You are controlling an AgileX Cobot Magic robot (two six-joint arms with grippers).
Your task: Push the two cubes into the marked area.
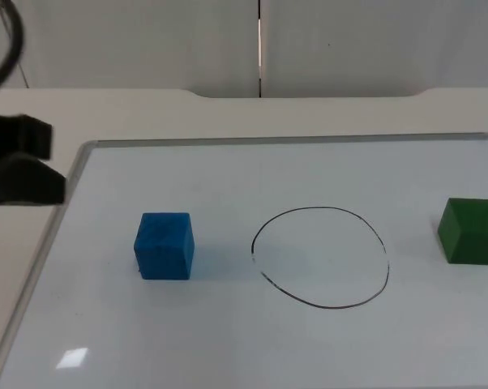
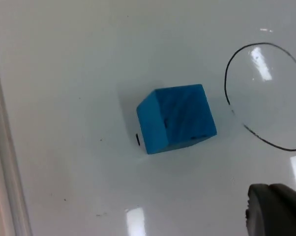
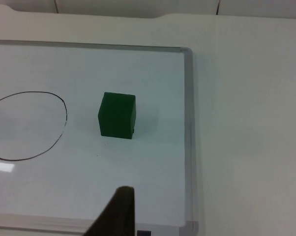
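You have a glossy whiteboard (image 1: pixel 228 340) lying flat on the table, its surface smooth enough to throw back bright patches of light, its edge bound in a thin pale metal frame with rounded corners; on it a black marker line draws a rough, slightly lopsided circle (image 1: pixel 321 257), and that drawn circle is your landmark; the blue cube (image 1: pixel 164 245) sits outside the circle on the left arm's side, near the line but clear of it, its matte faces streaked with darker blue and its edges sharp; from the left wrist camera you see the same blue cube (image 2: pixel 176 118) turned corner-on, with a small black mark on the board just beside its base; the green cube (image 1: pixel 470 231) sits outside the circle on the right arm's side, about as far from the line as the blue one, matte and even in colour, and its outer face is cut off at the picture's edge in the top view; the right wrist camera shows the whole green cube (image 3: pixel 117 115) between the circle and the board's frame; the left gripper (image 1: pixel 21 162) hangs beyond the board's frame on the blue cube's far side from the circle, dark and partly cut off, its two black fingers parted with nothing between them; the right gripper (image 3: pixel 116 214) shows one dark fingertip above the board, and you cannot tell how its fingers stand.
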